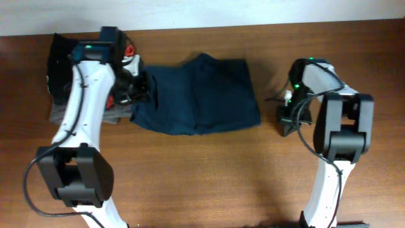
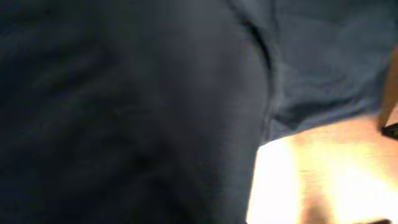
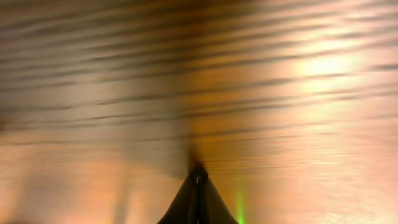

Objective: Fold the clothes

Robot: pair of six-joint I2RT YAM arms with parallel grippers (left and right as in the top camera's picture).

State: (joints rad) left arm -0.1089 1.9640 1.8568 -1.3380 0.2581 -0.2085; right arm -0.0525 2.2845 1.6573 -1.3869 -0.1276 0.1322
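1. Navy cloth (image 1: pixel 199 95), one piece, is in the middle of the table (image 1: pixel 209 183), its left end lifted, its lower edge a little uneven.
2. One pile (image 1: pixel 63 82) of other clothes sits at the table's left end, right up against the cloth's left side. I can pick out black, grey and a red-and-white piece in it. How many garments that makes I cannot tell, since the left arm (image 1: pixel 85 107) covers much of it.
3. Two arms rise from the near edge of the table: that one, and the right arm (image 1: pixel 335 126) on the other side of the cloth.
4. One left gripper (image 1: pixel 140 85) is raised at the cloth's left edge. From above, its fingers are lost against the dark fabric. Its own camera gives only blurred navy cloth with a wedge of bright table at the lower right, and the fingers are out of frame. Whether it is wide, narrow or pinching the cloth I cannot tell.
5. One right gripper (image 1: pixel 288 119) is down near the table just right of the cloth and apart from it. Its camera shows the two fingers pressed together into a single dark point over streaked, blurred wood.
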